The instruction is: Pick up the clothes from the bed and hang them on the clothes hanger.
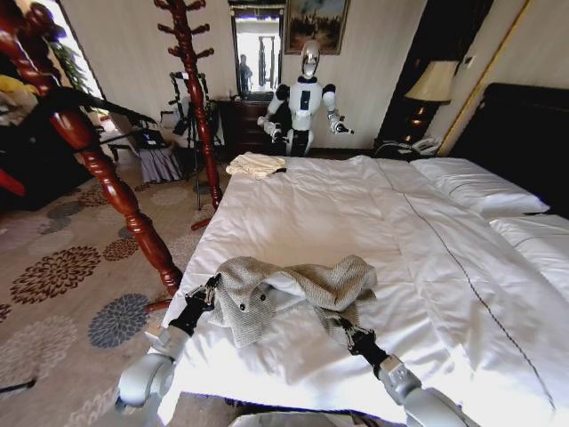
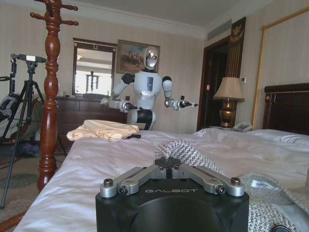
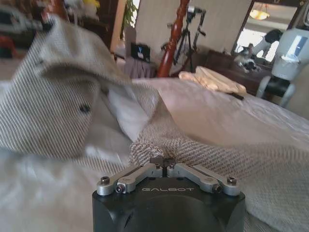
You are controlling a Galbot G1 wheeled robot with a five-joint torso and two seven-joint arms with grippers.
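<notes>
Jacket [image 1: 298, 294] bunched at the bed's [image 1: 356, 222] near edge — left gripper [image 1: 212, 286] and right gripper [image 1: 342, 331] each have jaws clamped on its fabric, one per end.

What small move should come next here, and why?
Probably lift both arms together. The left gripper and right gripper each look shut on an edge of the jacket, which lies bunched on the bed; raising it would let it hang free for the hanger.

"galbot" stands in pale letters on the black left gripper [image 2: 169, 170] body and the right gripper [image 3: 164, 166] body
</notes>
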